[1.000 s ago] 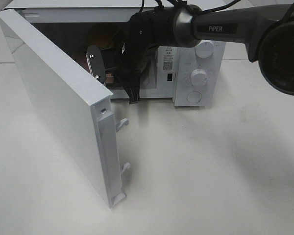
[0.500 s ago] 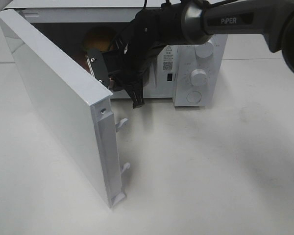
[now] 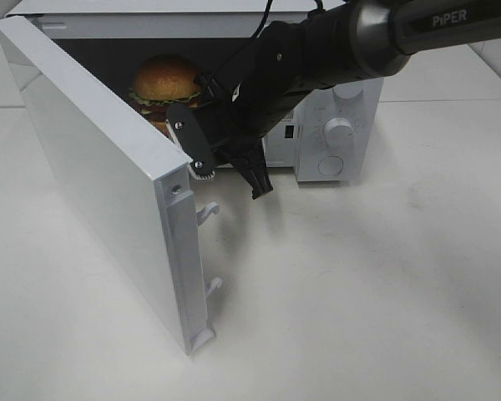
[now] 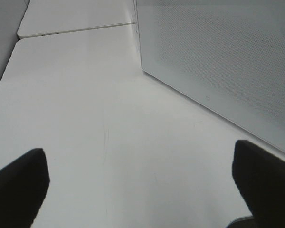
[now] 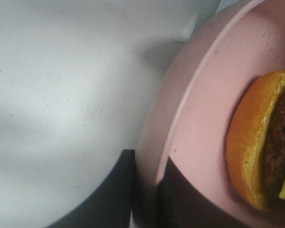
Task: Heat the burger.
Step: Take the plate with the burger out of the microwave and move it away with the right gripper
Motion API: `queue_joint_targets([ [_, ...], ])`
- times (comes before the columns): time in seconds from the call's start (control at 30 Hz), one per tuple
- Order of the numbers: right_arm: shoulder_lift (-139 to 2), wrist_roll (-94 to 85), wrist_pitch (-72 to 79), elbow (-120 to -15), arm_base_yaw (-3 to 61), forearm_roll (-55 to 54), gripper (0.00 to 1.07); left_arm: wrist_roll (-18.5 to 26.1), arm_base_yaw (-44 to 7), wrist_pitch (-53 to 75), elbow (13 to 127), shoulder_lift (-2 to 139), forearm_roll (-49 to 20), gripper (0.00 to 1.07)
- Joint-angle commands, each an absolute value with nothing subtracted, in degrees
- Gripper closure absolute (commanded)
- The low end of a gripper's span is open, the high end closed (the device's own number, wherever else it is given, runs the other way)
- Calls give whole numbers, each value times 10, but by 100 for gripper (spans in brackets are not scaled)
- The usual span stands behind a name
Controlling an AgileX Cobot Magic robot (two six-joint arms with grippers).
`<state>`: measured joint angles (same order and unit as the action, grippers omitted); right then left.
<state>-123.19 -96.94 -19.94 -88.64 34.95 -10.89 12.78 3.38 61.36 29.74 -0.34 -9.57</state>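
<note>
White tabletop (image 3: pixel 359 292) is lying bare nearest me, and my left end effector (image 4: pixel 140 159) is hovering over it with fingers spread wide beside the open door (image 3: pixel 92 167). Further in, my right end effector (image 3: pixel 230 171) is hanging at the microwave (image 3: pixel 338 125) mouth, fingers closed and gripping the pink plate's rim. Deepest, the burger (image 3: pixel 165 83) is sitting on its pink plate (image 5: pixel 204 118) inside the cavity, and I am worrying that my grip on the rim drags it out, or that swinging the door clips this arm.
</note>
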Motion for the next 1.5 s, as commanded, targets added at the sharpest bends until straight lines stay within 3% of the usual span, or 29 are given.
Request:
queue_joint_targets([
  [0.03,-1204,-1006,-159,-880,341,-136,107,125,35,615,297,-6,-97,9],
  [1.5,-1055,-1138,-191,-720,313,-263,107,125,35,615,297,-6,-98,9],
])
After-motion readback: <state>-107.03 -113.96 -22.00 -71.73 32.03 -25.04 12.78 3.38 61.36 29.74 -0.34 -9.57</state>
